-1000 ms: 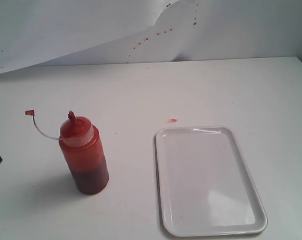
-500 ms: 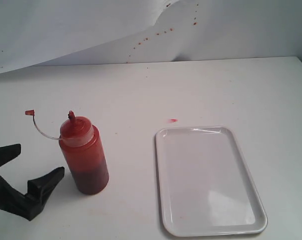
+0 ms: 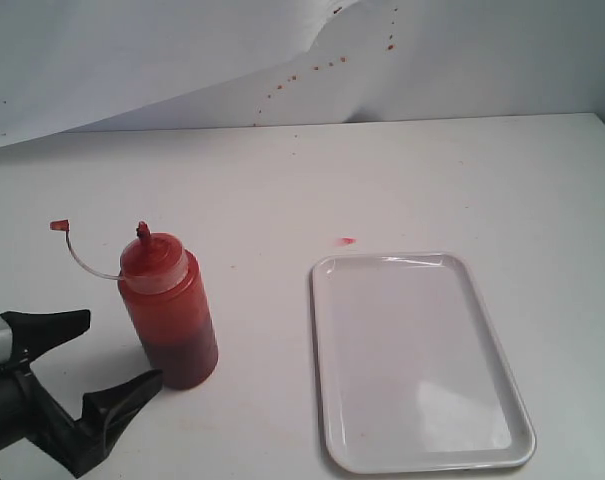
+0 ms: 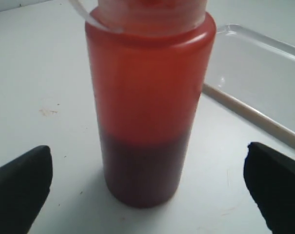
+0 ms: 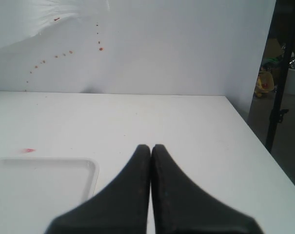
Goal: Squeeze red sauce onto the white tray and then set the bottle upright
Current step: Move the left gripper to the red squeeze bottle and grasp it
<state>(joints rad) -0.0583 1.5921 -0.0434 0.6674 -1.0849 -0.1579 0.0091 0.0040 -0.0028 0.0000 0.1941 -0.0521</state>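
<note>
The bottle (image 3: 167, 305) stands upright on the table's left side, its tiny red cap (image 3: 58, 225) hanging off a curved tether. Dark red sauce (image 3: 182, 358) fills its lower part. My left gripper (image 3: 123, 348) is open just to the left of the bottle's base, not touching it. In the left wrist view the bottle (image 4: 147, 97) stands between and beyond the two black fingers (image 4: 21, 190), which are wide apart. The white tray (image 3: 417, 360) lies to the right, its surface bare white. My right gripper (image 5: 150, 147) is shut on nothing, beside the tray's corner (image 5: 40, 180); the exterior view does not show it.
A faint pink smudge (image 3: 347, 241) marks the table just beyond the tray. Brown-red specks (image 3: 317, 68) dot the white backdrop. The table's right edge (image 5: 264, 146) drops off near the right gripper.
My left gripper has come in from the left edge and moved closer to the bottle's base, and has opened. The bottle and tray have not moved.
</note>
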